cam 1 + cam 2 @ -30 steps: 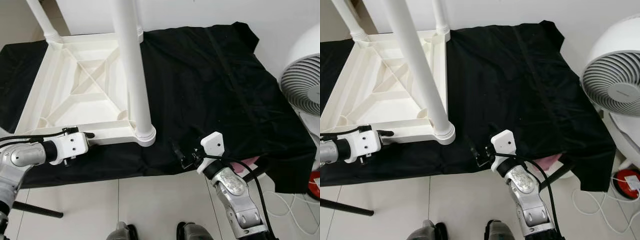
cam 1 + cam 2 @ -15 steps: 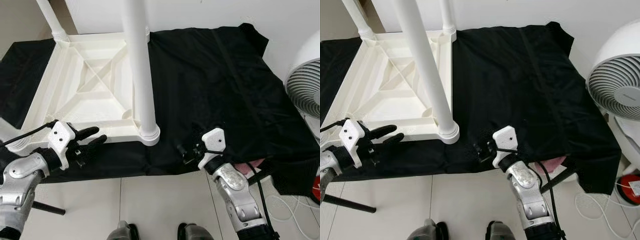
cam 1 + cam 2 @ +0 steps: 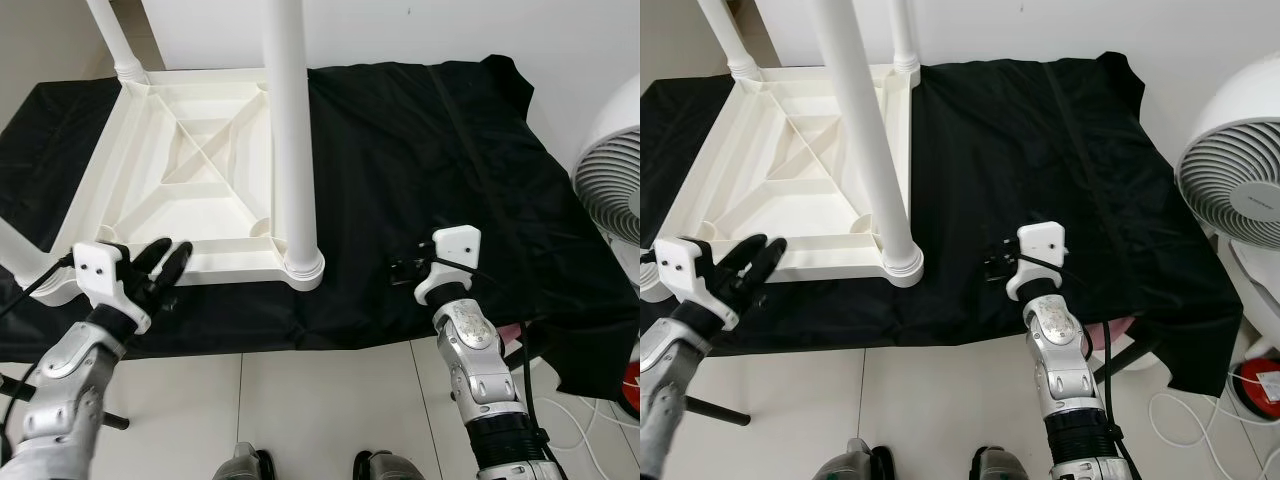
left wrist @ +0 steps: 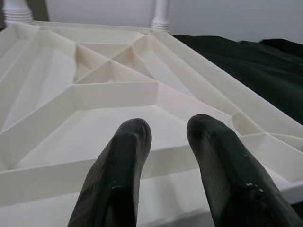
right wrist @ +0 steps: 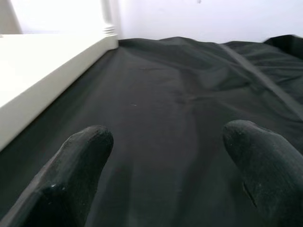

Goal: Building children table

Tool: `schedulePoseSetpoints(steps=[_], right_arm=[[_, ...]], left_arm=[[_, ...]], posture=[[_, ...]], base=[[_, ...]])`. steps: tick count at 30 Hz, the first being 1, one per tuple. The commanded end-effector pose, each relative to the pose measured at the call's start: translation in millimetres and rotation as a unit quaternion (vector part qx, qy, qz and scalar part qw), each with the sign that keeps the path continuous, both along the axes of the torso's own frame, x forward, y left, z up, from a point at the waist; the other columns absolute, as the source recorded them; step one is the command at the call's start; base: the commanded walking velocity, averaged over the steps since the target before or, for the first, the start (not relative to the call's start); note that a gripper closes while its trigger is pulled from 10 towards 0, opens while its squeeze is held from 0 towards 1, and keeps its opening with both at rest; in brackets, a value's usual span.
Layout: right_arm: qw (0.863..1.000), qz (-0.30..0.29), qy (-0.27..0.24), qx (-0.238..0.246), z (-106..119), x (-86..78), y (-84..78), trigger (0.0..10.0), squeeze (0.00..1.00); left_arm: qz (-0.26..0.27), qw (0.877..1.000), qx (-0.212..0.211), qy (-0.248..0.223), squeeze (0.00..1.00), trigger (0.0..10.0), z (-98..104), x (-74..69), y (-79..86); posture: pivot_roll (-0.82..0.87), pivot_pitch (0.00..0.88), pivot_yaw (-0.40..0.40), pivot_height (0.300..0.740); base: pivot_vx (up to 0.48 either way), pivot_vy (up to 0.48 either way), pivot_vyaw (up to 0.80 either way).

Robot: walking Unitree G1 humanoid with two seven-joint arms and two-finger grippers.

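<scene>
Lying upside down on a black cloth (image 3: 450, 170), with ribbed underside up, toward the left of the scene: a white plastic children's table top (image 3: 190, 190). Fitted already, as far as can be judged: a near-right leg (image 3: 290, 130) standing upright in its corner socket, a far-left leg (image 3: 112, 40) and a far-right leg (image 3: 902, 35) likewise seated at their corners. Crossing the left edge of the scene beside the near-left corner: a white slanted piece (image 3: 22, 252), possibly the fourth leg, though whether seated in its socket cannot be told. Hovering at the near edge of the table top, just right of that corner: left gripper (image 3: 160, 268), fingers a little apart and holding nothing, pointing over the rim toward the ribs. Resting low over the bare cloth, right of the near-right leg and well apart from the table: right gripper (image 3: 408, 270), fingers spread wide and empty. Standing at the far right edge: a white fan (image 3: 1235, 185). Judged mostly done, with three legs up; left to do, probably, checking or pressing home the near-left corner and then turning the table upright.
</scene>
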State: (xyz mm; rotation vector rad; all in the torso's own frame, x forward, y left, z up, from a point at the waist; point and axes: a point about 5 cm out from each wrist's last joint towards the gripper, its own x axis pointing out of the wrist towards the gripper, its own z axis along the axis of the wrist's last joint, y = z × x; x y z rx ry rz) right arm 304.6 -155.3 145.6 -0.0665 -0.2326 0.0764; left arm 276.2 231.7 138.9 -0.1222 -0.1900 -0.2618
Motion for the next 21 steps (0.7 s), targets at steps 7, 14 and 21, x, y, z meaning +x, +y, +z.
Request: schedulePoseSetpoints(steps=[7,14,21], right_arm=[[0.999,-0.025,-0.018,-0.005,-2.3,-4.8,2.5,10.0,0.00],[0.998,-0.035,-0.049,-0.016,6.3,-12.1,6.3,10.0,0.00],[0.998,-0.039,-0.048,-0.014,-2.2,-18.5,2.4,10.0,0.00]], left_arm=[[0.083,0.996,0.003,-0.011,0.00,10.0,-1.5,3.9,-4.5],[0.144,0.989,0.003,-0.021,0.00,10.0,7.6,-2.5,-16.9],[0.157,0.987,-0.015,-0.007,0.00,10.0,-2.9,-10.5,-20.0]], posture=[[-0.08,0.063,0.069,0.740],[-0.09,0.048,0.117,0.740],[-0.09,0.047,0.123,0.740]], base=[[0.000,0.000,0.00],[0.000,0.000,0.00],[0.000,0.000,0.00]])
